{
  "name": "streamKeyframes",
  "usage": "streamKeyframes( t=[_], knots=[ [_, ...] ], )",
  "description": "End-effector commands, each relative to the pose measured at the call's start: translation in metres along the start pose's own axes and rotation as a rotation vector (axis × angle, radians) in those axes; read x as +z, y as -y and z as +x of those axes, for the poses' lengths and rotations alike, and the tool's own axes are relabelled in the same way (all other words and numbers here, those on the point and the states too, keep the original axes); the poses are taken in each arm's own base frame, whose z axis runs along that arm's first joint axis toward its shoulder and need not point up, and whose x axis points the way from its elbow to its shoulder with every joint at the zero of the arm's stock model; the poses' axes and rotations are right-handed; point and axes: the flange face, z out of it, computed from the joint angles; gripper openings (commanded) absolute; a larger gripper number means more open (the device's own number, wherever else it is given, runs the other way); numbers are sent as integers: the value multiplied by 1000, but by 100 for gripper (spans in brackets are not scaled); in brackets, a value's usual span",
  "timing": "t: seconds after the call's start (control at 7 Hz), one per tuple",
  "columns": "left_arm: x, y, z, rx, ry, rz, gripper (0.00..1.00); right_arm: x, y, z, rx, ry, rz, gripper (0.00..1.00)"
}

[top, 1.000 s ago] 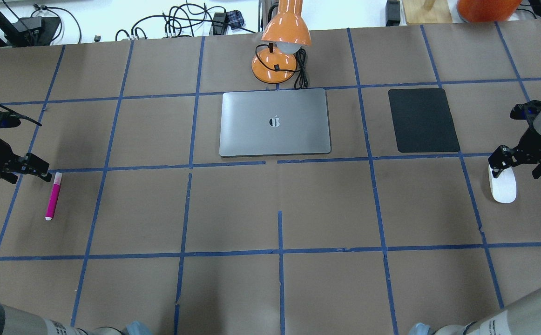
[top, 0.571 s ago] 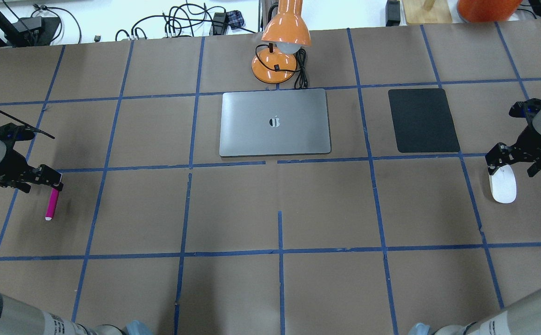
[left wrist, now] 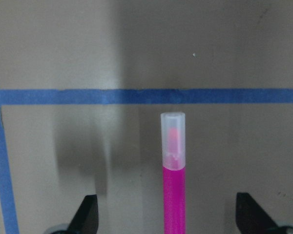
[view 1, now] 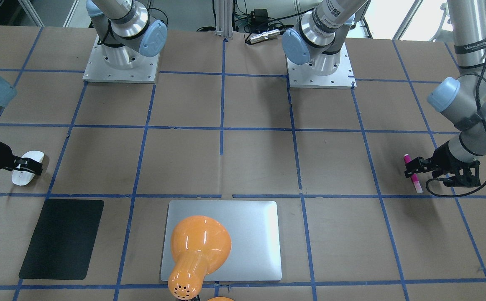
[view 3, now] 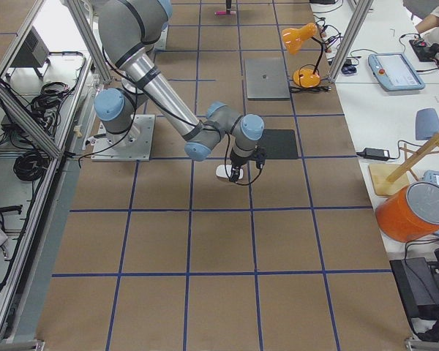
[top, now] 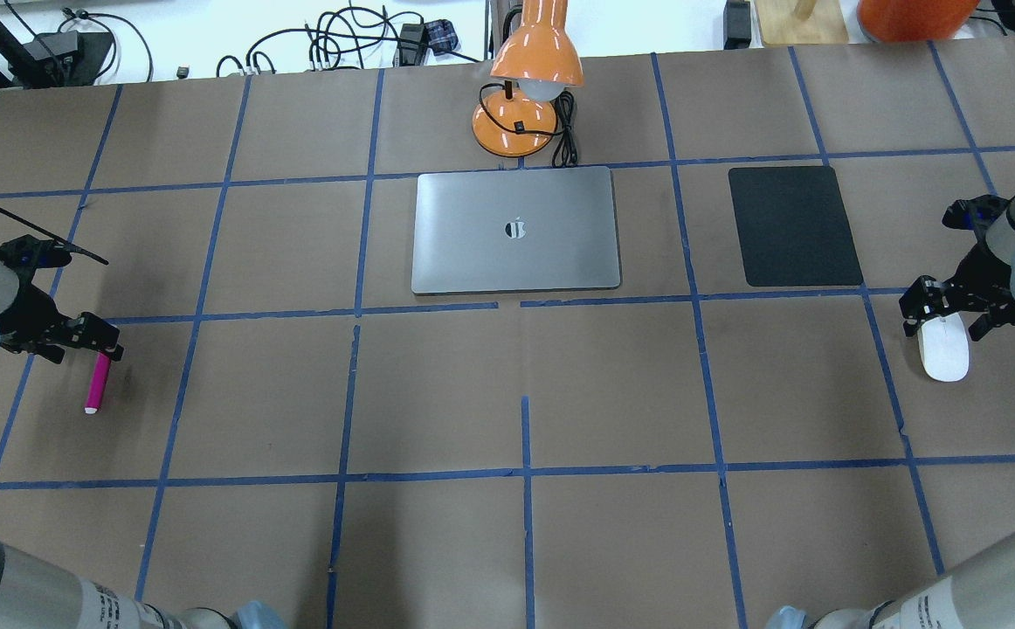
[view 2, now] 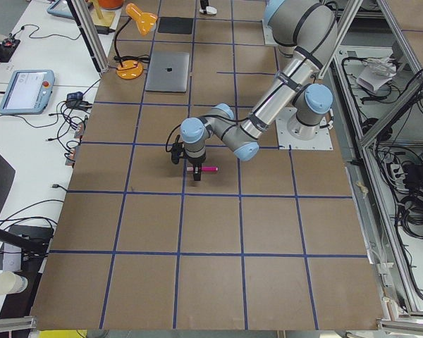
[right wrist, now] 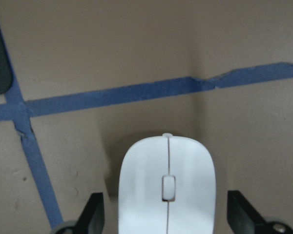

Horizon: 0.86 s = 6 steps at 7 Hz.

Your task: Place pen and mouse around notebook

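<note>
The magenta pen (top: 97, 382) lies on the table at the far left, its pale cap toward the far side. My left gripper (top: 99, 342) is open and low over the cap end; in the left wrist view the pen (left wrist: 174, 185) runs between the two spread fingertips (left wrist: 88, 214). The white mouse (top: 945, 351) rests at the far right. My right gripper (top: 942, 319) is open and straddles its far end, with the mouse (right wrist: 167, 190) centred between the fingers. The silver notebook (top: 516, 231) lies closed in the middle of the table, far from both.
An orange desk lamp (top: 529, 96) stands just behind the notebook and hides part of it in the front-facing view. A black mat (top: 793, 225) lies between the notebook and the mouse. Cables run along the far table edge.
My left gripper has moved down over the pen's cap end. My right gripper has shifted slightly left over the mouse. Pen and mouse have not moved.
</note>
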Motion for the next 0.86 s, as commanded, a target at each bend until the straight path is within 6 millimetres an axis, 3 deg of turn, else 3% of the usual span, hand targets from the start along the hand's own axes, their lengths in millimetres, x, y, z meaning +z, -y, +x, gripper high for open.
streamKeyframes(
  t=[0.0, 0.14, 0.29, 0.43, 0.57, 0.71],
  knots=[
    [6, 1, -1, -9, -6, -5, 71, 0, 1, 0, 1, 7, 3, 29],
    [6, 2, 0, -9, -4, -5, 68, -8, 3, 1, 1, 1, 19, 17],
    [5, 3, 0, -9, -2, -3, 59, -43, 15, -3, -13, -30, 84, 15],
    [4, 3, -1, -8, 0, 0, 55, -91, 45, -32, -59, -63, 143, 15],
    [4, 3, -1, -8, 0, 0, 55, -128, 71, -74, -16, -52, 132, 14],
    [3, 3, 0, -8, 0, 2, 55, -115, 109, -129, -17, -50, 116, 14]
  ],
)
